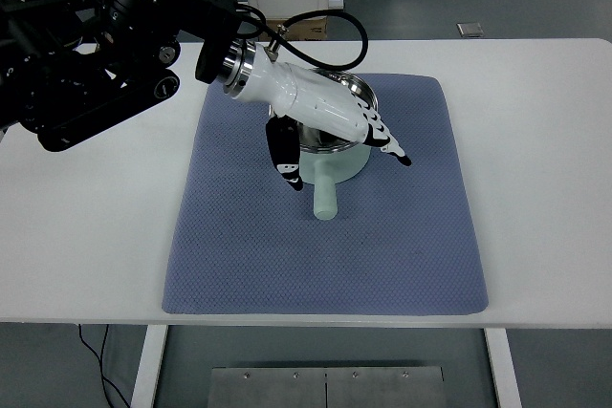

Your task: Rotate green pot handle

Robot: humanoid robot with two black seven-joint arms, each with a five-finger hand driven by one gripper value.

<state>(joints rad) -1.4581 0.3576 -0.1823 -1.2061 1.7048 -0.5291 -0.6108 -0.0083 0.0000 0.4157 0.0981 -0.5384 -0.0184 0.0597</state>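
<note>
- Left hand [330, 121], white-shelled with black fingertips, reaches in from the upper left of the frame over a pale green metal pot [325, 155]; fingers spread and holding nothing, thumb hanging down at the pot's left wall, the other fingers fanned out past its right rim.
- Sits just above the centre of the frame, on a blue-grey textured cloth mat [382, 246] laid on a white table [545, 160]; mostly hidden under the hand, so lid and interior cannot be made out.
- Probably rigid and moderately heavy, with a smooth painted wall likely slippery against hard fingers; mat weave likely to add drag when turning.
- Best taken at the stubby pale green cylindrical handle [324, 196], or by pushing sideways near its free end for leverage.
- Points straight down the frame toward the table's near edge; long axis runs top to bottom.
- Right hand not in view.
</note>
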